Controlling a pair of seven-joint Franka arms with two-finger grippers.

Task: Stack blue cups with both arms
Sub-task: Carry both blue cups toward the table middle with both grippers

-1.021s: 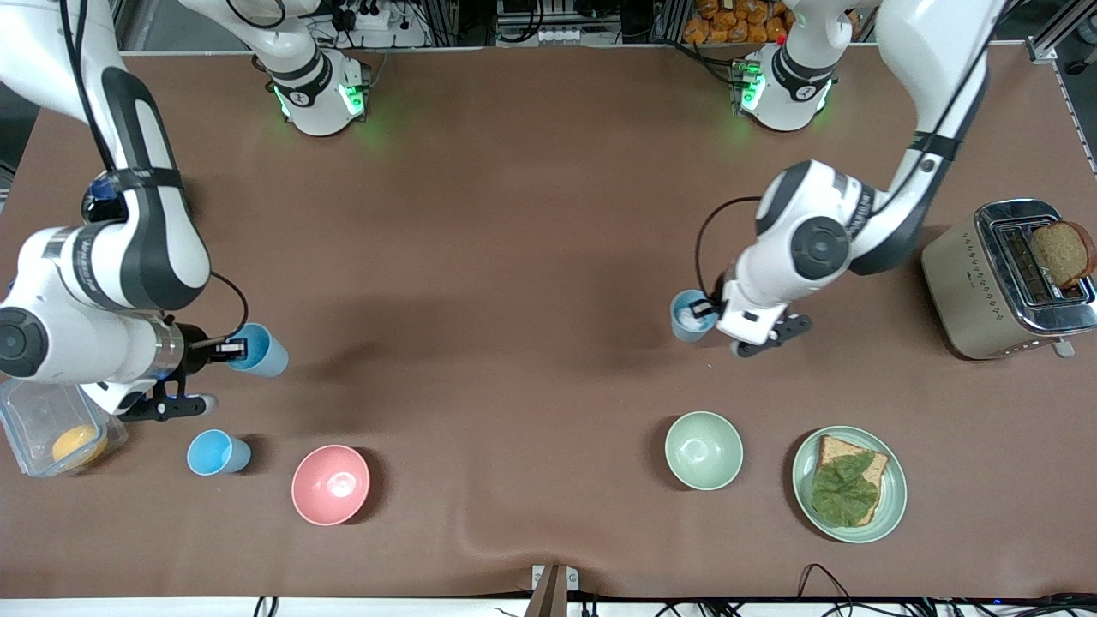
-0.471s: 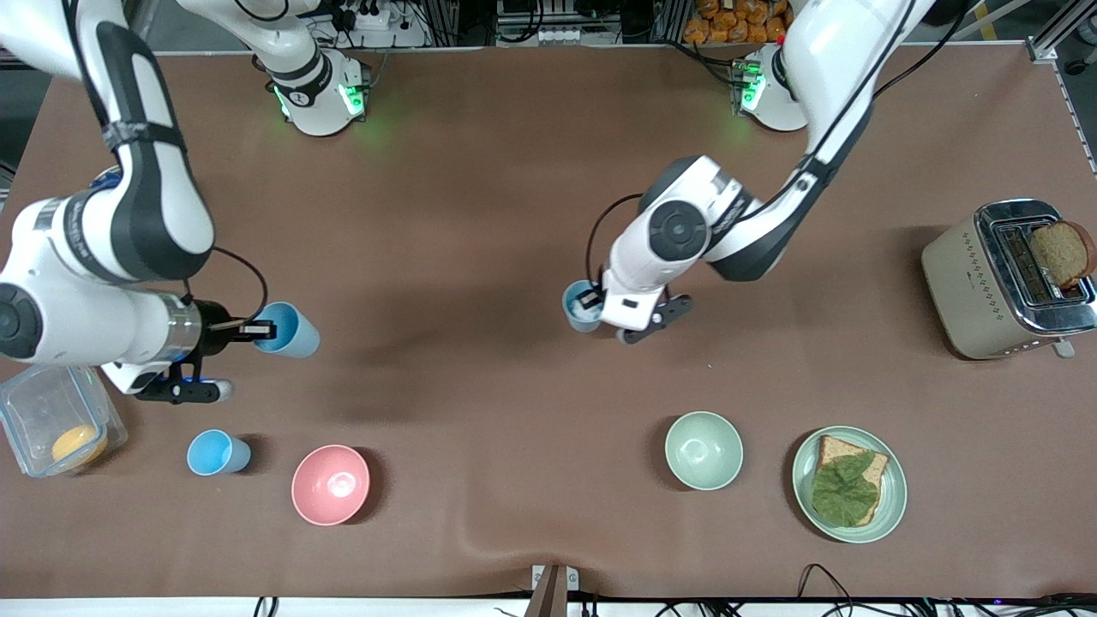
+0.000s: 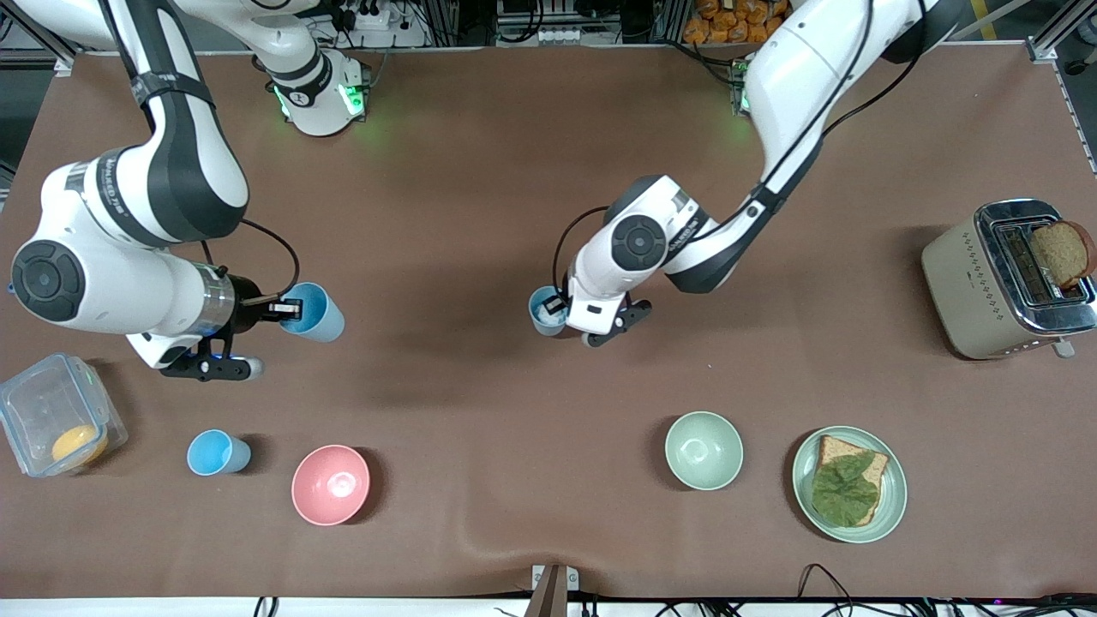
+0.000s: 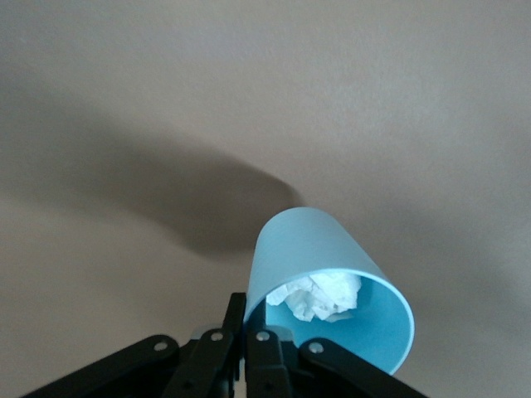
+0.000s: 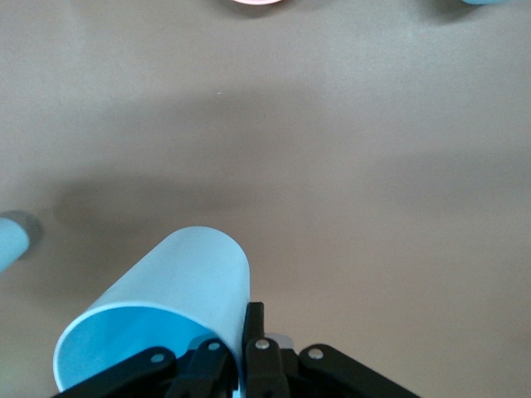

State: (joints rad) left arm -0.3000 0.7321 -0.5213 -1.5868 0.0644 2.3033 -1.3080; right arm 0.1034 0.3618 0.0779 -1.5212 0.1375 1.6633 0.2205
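Observation:
My right gripper [image 3: 287,308] is shut on the rim of a bright sky-blue cup [image 3: 315,314], held tilted on its side above the table toward the right arm's end. In the right wrist view the gripper [image 5: 246,342] pinches the cup's [image 5: 166,298] wall. My left gripper [image 3: 559,307] is shut on the rim of a paler blue cup [image 3: 545,310] over the table's middle. The left wrist view shows that gripper [image 4: 247,333] on the cup [image 4: 323,257], with crumpled white paper [image 4: 319,296] inside. A third blue cup [image 3: 218,452] stands upright on the table.
A pink bowl [image 3: 331,484] sits beside the third cup. A pale green bowl [image 3: 704,450] and a plate with bread and a leaf [image 3: 848,483] lie toward the left arm's end. A toaster [image 3: 1003,278] and a clear box with an orange [image 3: 53,426] stand at the table's ends.
Both grippers have carried their cups toward the table's middle and toward each other. The left arm's cup has travelled farther. The third cup and the bowls have not moved.

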